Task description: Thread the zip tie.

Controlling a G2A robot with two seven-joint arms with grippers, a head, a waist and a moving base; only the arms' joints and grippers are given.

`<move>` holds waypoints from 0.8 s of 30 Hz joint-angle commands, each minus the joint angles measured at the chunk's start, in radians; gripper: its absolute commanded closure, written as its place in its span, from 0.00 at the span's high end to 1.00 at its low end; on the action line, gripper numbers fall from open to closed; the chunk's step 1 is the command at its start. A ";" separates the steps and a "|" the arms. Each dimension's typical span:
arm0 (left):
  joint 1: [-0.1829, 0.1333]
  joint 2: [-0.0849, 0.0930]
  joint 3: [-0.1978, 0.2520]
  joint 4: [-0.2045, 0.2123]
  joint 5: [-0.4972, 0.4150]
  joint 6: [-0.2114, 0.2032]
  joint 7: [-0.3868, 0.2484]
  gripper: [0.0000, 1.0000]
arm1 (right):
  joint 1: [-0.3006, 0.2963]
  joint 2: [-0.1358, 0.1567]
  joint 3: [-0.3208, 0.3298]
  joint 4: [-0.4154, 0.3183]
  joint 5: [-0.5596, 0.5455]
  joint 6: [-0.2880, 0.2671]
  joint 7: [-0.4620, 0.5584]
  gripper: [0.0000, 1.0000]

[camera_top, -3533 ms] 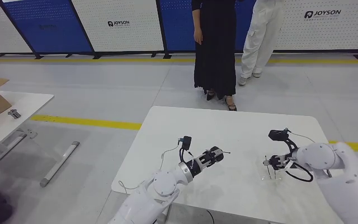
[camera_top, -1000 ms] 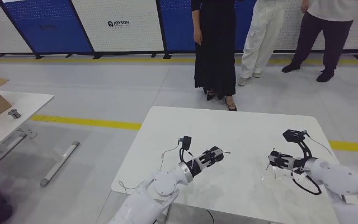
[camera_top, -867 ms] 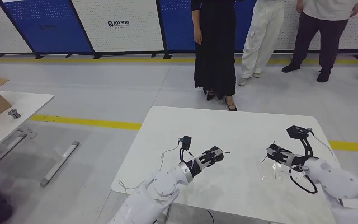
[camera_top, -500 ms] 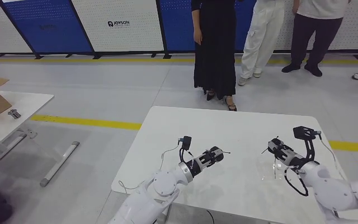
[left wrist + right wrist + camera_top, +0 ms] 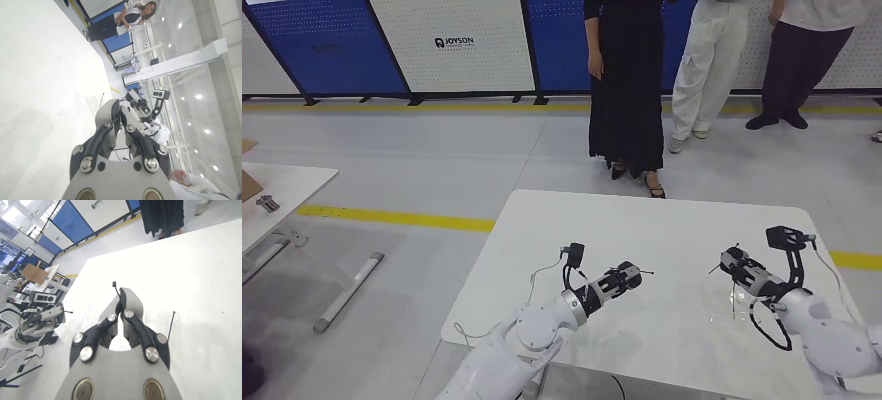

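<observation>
My left gripper (image 5: 627,273) hovers over the middle of the white table (image 5: 662,225), shut on a thin black zip tie (image 5: 645,271) whose end sticks out toward the right arm. In the left wrist view, the tie's strand (image 5: 113,121) crosses between the closed fingers of the left gripper (image 5: 120,106). My right gripper (image 5: 733,263) hangs above the table's right side, shut on a second black zip tie (image 5: 115,287) whose head points away from the right gripper (image 5: 121,293). The two grippers face each other, a short gap apart.
A clear flat tray (image 5: 720,302) lies on the table just below the right gripper, with another black zip tie (image 5: 171,325) in it. Several people stand on the floor beyond the table's far edge. A second white table (image 5: 282,190) stands at far left.
The right gripper has lifted off the clear tray with a zip tie and turned toward the left gripper. The left arm has stayed still.
</observation>
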 commanded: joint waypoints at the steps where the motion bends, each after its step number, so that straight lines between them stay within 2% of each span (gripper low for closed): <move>1: 0.000 0.000 0.000 0.000 0.000 0.000 0.000 0.00 | -0.010 -0.004 0.000 -0.005 0.019 -0.009 -0.060 0.00; 6: 0.000 0.000 0.000 0.000 0.000 0.000 0.000 0.00 | -0.039 -0.018 -0.028 -0.054 0.055 -0.009 -0.163 0.00; 7: 0.000 0.000 0.000 0.000 0.000 0.000 0.000 0.00 | -0.038 -0.021 -0.043 -0.058 0.057 -0.001 -0.163 0.00; 19: 0.000 0.000 0.001 -0.001 0.000 0.000 0.001 0.00 | -0.038 -0.021 -0.043 -0.058 0.057 -0.001 -0.163 0.00; 21: -0.011 -0.002 0.006 -0.002 0.007 0.004 0.009 0.00 | -0.038 -0.021 -0.043 -0.058 0.057 -0.001 -0.163 0.00; 24: -0.034 -0.008 0.028 0.007 0.019 0.007 0.022 0.00 | -0.046 -0.027 -0.064 -0.066 0.029 0.002 -0.218 0.00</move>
